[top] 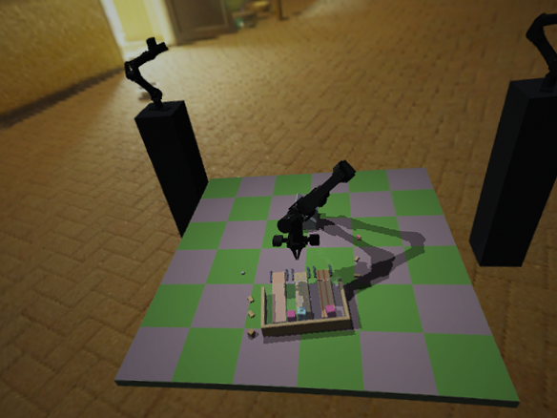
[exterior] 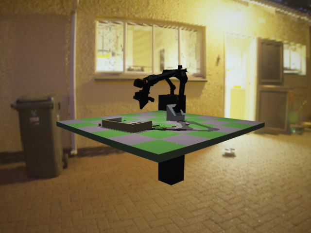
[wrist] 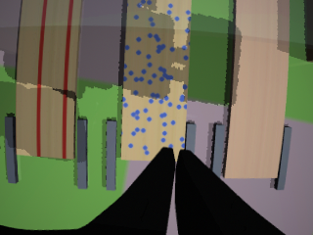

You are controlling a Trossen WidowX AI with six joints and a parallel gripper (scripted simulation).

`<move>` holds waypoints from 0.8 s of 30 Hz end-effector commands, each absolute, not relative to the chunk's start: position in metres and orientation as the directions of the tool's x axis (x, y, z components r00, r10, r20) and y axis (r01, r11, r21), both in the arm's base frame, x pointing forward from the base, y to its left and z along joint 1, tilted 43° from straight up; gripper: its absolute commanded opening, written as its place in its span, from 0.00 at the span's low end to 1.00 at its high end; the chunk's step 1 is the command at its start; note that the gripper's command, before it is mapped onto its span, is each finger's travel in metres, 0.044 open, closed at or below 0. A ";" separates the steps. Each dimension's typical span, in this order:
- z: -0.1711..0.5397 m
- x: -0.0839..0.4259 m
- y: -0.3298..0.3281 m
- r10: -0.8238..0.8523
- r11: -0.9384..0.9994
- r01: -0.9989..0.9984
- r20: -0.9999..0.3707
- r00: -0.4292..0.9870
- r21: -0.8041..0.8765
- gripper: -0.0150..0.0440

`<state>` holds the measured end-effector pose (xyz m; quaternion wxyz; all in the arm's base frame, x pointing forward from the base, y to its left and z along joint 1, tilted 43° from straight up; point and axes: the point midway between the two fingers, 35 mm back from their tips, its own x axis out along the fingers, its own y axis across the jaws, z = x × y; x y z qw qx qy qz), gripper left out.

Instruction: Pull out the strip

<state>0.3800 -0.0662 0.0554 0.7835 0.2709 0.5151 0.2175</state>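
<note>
The claw (top: 296, 258) (exterior: 141, 108) (wrist: 174, 159) is pinched closed, empty, above the counter (top: 396, 361) (exterior: 160, 147) (wrist: 100, 201). At six o'clock overhead, the spotted strip (top: 302, 293) (wrist: 153, 119) seemingly carries the labelled cube (top: 302, 313); lower, engage its near end, pull.

The pale-blue labelled cube (top: 301, 313) is resting on the far, six-o'clock end of the flat, blue-speckled tan strip (top: 302, 289) (wrist: 154, 117).
</note>
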 end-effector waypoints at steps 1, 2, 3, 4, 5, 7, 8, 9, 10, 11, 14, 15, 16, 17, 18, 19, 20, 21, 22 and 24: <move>0.044 0.388 -0.051 0.653 0.755 -0.110 -0.723 0.227 0.647 0.25; 0.039 0.389 -0.046 0.660 0.751 -0.124 -0.729 0.179 0.649 0.25; 0.035 0.390 -0.041 0.667 0.745 -0.138 -0.733 0.131 0.653 0.25; 0.032 0.390 -0.037 0.672 0.739 -0.151 -0.735 0.091 0.656 0.25; 0.030 0.390 -0.035 0.674 0.735 -0.158 -0.736 0.068 0.659 0.25; 0.030 0.390 -0.034 0.675 0.734 -0.161 -0.736 0.060 0.660 0.25; 0.030 0.390 -0.034 0.675 0.734 -0.161 -0.736 0.060 0.660 0.25; 0.030 0.390 -0.034 0.675 0.734 -0.161 -0.736 0.060 0.660 0.25; 0.029 0.390 -0.033 0.675 0.734 -0.161 -0.736 0.060 0.660 0.25; 0.028 0.391 -0.033 0.674 0.734 -0.161 -0.736 0.060 0.660 0.25; 0.024 0.391 -0.030 0.674 0.734 -0.161 -0.736 0.060 0.660 0.25; 0.023 0.391 -0.029 0.674 0.734 -0.161 -0.736 0.060 0.660 0.25; 0.022 0.392 -0.028 0.674 0.734 -0.161 -0.736 0.060 0.660 0.25; 0.021 0.392 -0.026 0.674 0.734 -0.161 -0.736 0.060 0.660 0.25; 0.019 0.392 -0.025 0.674 0.734 -0.161 -0.736 0.060 0.660 0.25; 0.018 0.392 -0.024 0.674 0.734 -0.161 -0.736 0.060 0.659 0.25; 0.017 0.392 -0.023 0.674 0.734 -0.161 -0.736 0.060 0.659 0.25; 0.015 0.392 -0.022 0.674 0.734 -0.161 -0.736 0.060 0.659 0.25; 0.014 0.393 -0.021 0.674 0.734 -0.161 -0.736 0.060 0.659 0.25; 0.012 0.393 -0.019 0.674 0.734 -0.161 -0.736 0.060 0.659 0.25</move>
